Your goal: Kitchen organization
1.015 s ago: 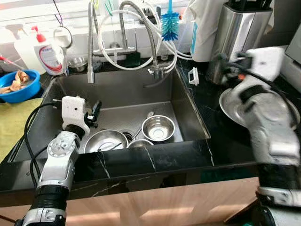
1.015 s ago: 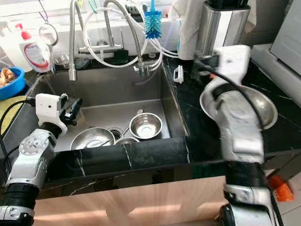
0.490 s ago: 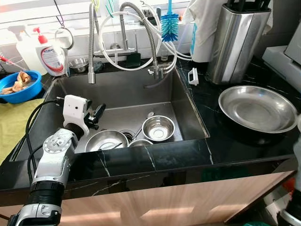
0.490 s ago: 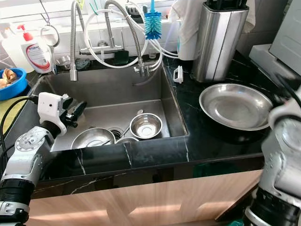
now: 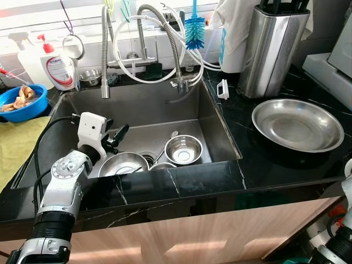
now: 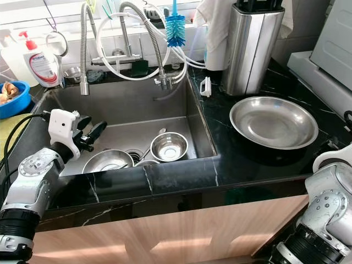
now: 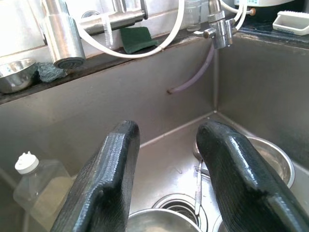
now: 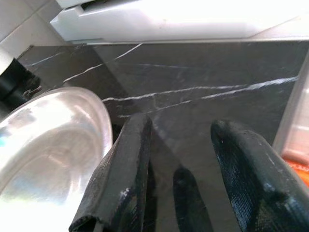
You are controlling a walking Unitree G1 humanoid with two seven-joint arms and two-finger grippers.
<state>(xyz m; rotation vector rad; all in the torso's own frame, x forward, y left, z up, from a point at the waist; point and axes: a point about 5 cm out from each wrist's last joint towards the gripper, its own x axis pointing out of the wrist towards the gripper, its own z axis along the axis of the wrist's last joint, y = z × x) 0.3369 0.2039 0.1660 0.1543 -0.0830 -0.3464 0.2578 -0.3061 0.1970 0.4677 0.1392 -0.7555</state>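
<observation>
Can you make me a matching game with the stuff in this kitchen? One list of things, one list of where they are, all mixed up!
Things:
1. big steel plate
2. small steel bowl
3. blue bowl
4. blue brush

Places:
A. hanging above the sink's back edge
B. on the black counter right of the sink
C. down inside the sink
D. on the counter left of the sink

Pairs: 1-B, 2-C, 3-D, 4-A
</observation>
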